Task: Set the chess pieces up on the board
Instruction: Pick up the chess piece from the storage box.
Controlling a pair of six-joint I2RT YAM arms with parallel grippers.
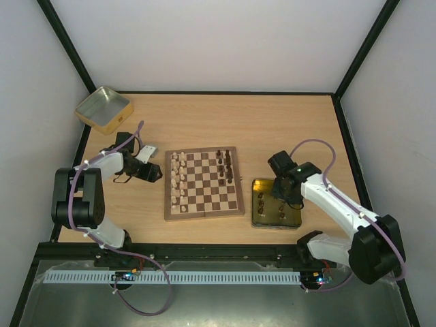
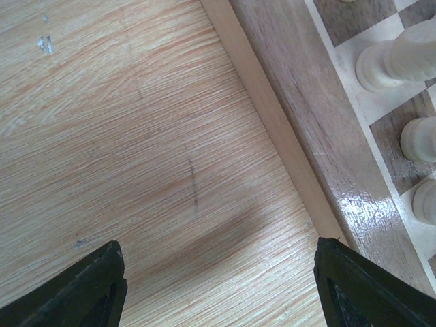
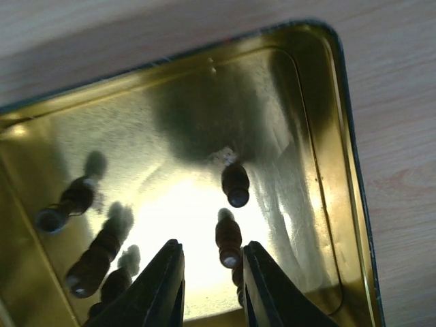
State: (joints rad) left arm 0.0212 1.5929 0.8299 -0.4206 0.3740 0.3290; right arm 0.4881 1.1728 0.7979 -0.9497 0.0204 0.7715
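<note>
1. One wooden table carries everything. The board lies flat near its middle, between the two arms.
2. Two gold tins share the table. The near tin sits just right of the board. The far tin stands well apart at the back left corner and seems to play no part now.
3. The left gripper hangs over bare table just beside the board's left rim. Its claw is spread wide and holds nothing, and it blocks nothing.
4. The right gripper hovers over the near tin. Its jaws stand slightly apart, with a dark piece on the bright tin floor showing through the gap.
5. On the board, the cream pieces fill the left side. The dark pieces on the board line the right side, apparently with squares unfilled; they are too small to count.
6. The remaining dark pieces wait in the near tin. So the step in hand looks like fetching the next dark one.
7. The nearest piece sits just ahead of the right fingertips. The next move calls for dropping lower, straddling it squarely and pinching it.
8. A neighbouring piece lies just beyond it, and another hides partly behind the right finger. Either could be knocked. The dark men already set crowd the target squares, so the approach should come from above.
</note>
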